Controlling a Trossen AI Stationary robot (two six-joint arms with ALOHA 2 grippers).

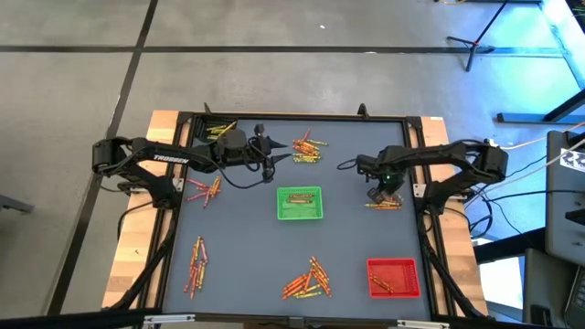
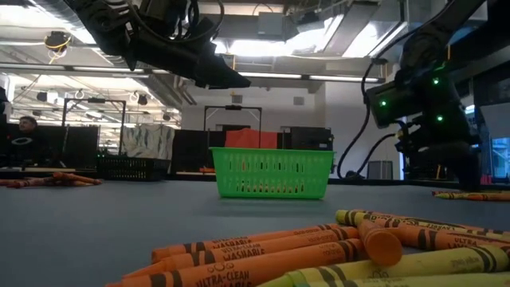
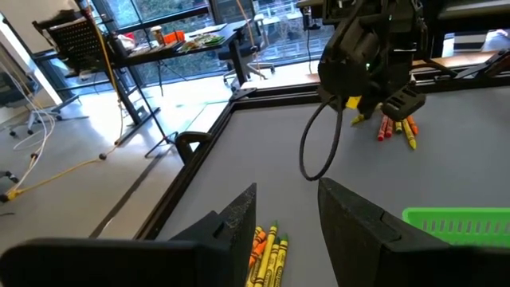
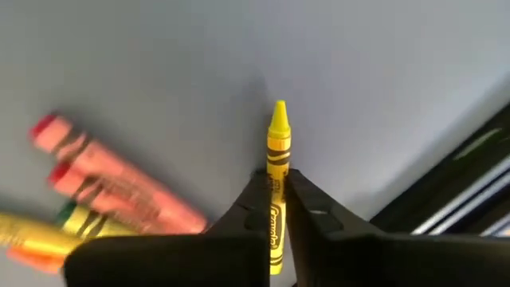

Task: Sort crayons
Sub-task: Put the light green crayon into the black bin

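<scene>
Pinching a yellow crayon (image 4: 277, 171) between its fingertips, the right gripper (image 1: 385, 194) hangs low over the small heap (image 1: 384, 205) at the table's right edge; the wrist view shows the stick clamped along its lower half, its pointed tip jutting out past the fingers. Red crayons (image 4: 103, 179) lie on the mat just beside it.

Such a stick looks light and stiff, a thin paper-wrapped wax cylinder with a blunt cone at one end. I judge it brittle under a hard squeeze and apt to roll or swivel if caught near an end, so the wrapped middle is the safest hold.

At the near edge a loose pile (image 1: 307, 279) of orange and yellow sticks lies beside the red tray (image 1: 393, 278) in the near right corner, with another cluster (image 1: 196, 265) towards the near left.

Mid-table stands the green tray (image 1: 300, 203), crayons already in it.

Farther off, more are scattered by the left edge (image 1: 206, 189), at the far edge's middle (image 1: 308, 149) and in the far left corner (image 1: 218, 131). The left gripper (image 1: 271, 157) hovers near the far side, fingers (image 3: 239, 219) parted and holding nothing.
</scene>
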